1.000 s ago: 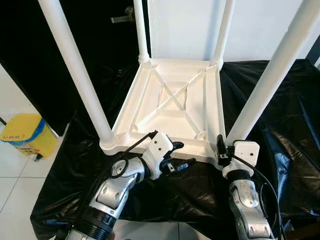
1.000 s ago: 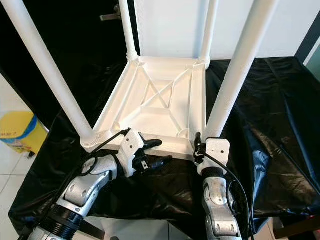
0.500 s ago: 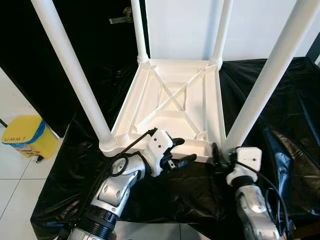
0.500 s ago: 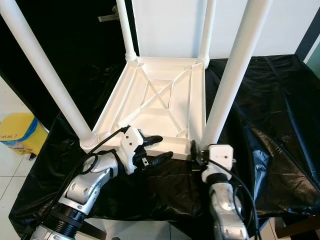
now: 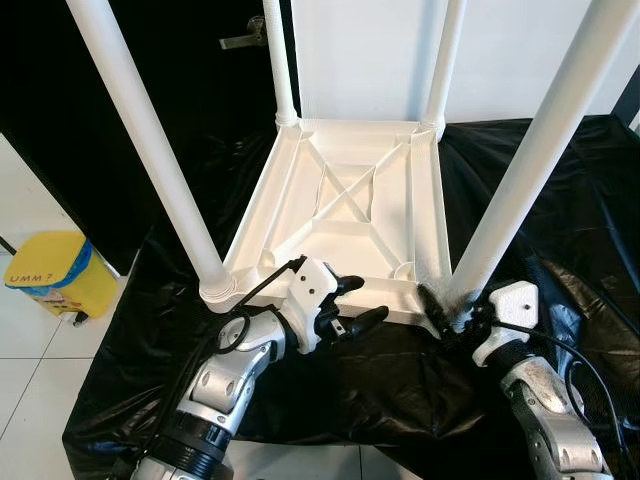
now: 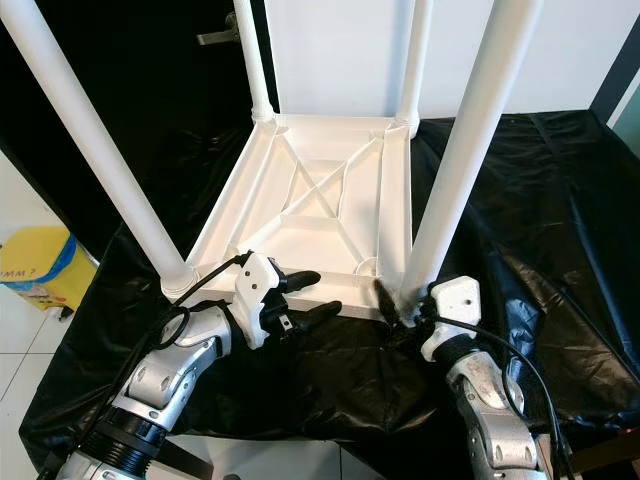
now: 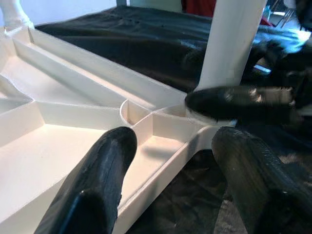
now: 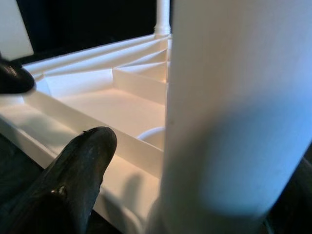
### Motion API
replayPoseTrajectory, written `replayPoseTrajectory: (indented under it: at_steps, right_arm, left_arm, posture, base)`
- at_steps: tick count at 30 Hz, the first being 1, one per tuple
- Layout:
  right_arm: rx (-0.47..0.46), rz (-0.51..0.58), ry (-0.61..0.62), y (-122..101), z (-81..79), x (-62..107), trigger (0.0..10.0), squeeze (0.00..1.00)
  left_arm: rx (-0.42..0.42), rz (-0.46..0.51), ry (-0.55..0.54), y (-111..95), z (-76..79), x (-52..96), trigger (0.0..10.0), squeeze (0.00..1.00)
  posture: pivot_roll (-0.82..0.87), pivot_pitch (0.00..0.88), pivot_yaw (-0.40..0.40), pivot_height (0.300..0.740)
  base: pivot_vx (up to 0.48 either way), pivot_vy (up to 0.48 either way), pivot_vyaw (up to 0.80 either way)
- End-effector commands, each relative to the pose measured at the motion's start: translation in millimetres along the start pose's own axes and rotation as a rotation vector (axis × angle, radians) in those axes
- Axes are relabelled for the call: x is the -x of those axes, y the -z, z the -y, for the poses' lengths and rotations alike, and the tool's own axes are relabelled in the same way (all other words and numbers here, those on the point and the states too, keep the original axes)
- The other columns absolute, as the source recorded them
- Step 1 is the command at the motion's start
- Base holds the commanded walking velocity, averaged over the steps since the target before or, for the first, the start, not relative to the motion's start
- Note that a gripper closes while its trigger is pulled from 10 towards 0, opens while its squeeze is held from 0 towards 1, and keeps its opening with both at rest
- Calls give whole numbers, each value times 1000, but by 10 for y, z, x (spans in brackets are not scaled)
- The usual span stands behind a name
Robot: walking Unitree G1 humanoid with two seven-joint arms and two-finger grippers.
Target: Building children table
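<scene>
Children's table (image 5: 345, 215) is laid upside down on black sheeting (image 5: 560, 200), legs up for fitting. Left gripper (image 5: 350, 305) is spread astride the near rim, likely as bracing. Right gripper (image 6: 395, 305) is set at the near right leg (image 5: 525, 150) base; closure cannot be told.

Left silver arm bent forward, its gripper (image 5: 352, 303) with black fingers (image 7: 100, 183) spread apart; right silver arm's gripper (image 5: 447, 315) angled inward, fingers parted.
</scene>
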State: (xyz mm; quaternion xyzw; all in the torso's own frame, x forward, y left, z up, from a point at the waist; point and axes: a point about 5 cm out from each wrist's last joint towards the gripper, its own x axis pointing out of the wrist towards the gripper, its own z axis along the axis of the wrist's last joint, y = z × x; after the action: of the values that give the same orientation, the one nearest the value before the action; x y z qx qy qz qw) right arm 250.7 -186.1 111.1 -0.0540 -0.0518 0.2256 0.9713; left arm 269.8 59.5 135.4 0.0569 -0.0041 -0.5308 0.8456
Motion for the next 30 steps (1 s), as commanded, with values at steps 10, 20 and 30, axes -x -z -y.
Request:
replayPoseTrajectory:
  at_steps: [10, 20, 30]
  right_arm:
    - [48, -52, -166, 30, 147, -169, 0, 0]
    - [35, -89, -167, 138, 138, -114, 0, 0]
    - [-5, -69, 26, 183, 170, -25, 10000, 0]
  left_arm:
    - [-43, 7, 108, -49, 43, -25, 10000, 0]
    - [-51, 4, 89, -24, 38, -27, 10000, 0]
    - [-35, 4, 49, 6, 28, -5, 10000, 0]
  posture:
    - [-171, 0, 34, 740]
    - [-169, 0, 19, 740]
    - [-173, 0, 9, 740]
  base:
    - [0, 0, 0]
    - [0, 0, 0]
    - [0, 0, 0]
